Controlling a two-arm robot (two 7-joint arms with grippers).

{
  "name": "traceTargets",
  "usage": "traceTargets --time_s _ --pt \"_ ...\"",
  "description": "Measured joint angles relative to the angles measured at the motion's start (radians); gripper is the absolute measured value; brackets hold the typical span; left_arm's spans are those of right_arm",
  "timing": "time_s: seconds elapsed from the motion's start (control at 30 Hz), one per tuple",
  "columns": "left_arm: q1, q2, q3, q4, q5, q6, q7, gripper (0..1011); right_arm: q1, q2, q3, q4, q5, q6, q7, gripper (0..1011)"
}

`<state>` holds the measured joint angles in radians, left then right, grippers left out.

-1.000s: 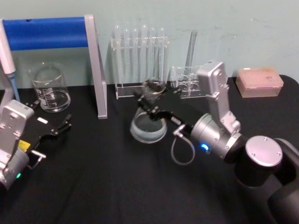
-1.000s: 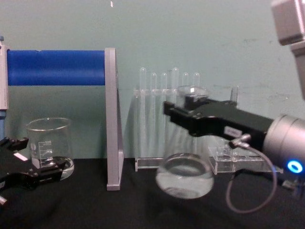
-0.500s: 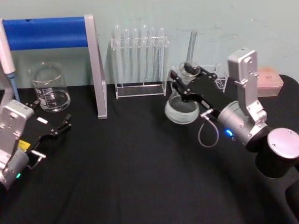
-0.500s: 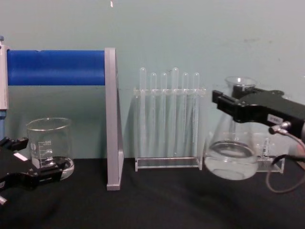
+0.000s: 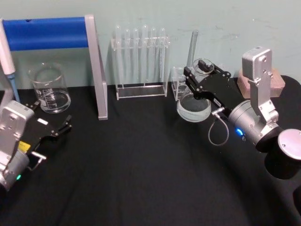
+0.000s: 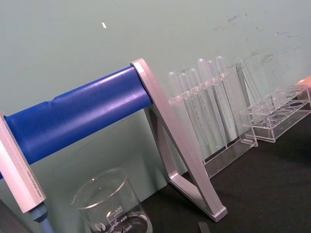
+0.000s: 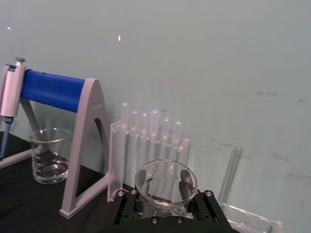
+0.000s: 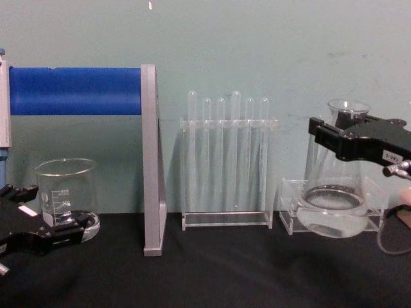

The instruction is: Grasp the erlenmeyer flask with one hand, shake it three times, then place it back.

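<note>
The jaws of the black right gripper [image 5: 201,71] are clamped on the narrow neck of the clear glass conical erlenmeyer flask [image 8: 334,205], just under its flared rim. The flask seems to hang a little above the black desk [image 5: 131,169], though I can't be sure of the gap, and it appears to hold some clear liquid.

The worry is the small clear acrylic rack [image 5: 180,81] with its one tall glass tube [image 5: 191,47] just behind the flask: a wide shake could knock the round base into them. A hard shake might also let the smooth neck slip, or slop liquid out.

Farther left stand the clear rack of six test tubes [image 5: 141,61], the grey stand with a blue bar [image 5: 96,70] and the straight glass beaker [image 5: 49,89]. All are well apart from the flask. The left gripper [image 5: 53,113] rests by the beaker, jaws apart.
</note>
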<state>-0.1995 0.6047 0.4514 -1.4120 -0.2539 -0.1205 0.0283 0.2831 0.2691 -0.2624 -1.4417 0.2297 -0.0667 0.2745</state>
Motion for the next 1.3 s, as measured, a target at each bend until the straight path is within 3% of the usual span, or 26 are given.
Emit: traceTargets --time_s 0.27,0.7,1.3 --pt "0.000 0.000 0.000 0.000 0.000 0.000 0.000 1001 0.000 -0.022 -0.019 -0.001 0.003 0.002 0.036 446" --pt "0.000 0.000 0.000 0.000 0.000 0.000 0.000 1001 -0.005 -0.050 -0.119 -0.033 0.052 0.024 0.127 446" --pt "0.000 0.000 0.000 0.000 0.000 0.000 0.000 1001 -0.010 -0.036 -0.221 -0.068 0.098 0.041 0.187 446"
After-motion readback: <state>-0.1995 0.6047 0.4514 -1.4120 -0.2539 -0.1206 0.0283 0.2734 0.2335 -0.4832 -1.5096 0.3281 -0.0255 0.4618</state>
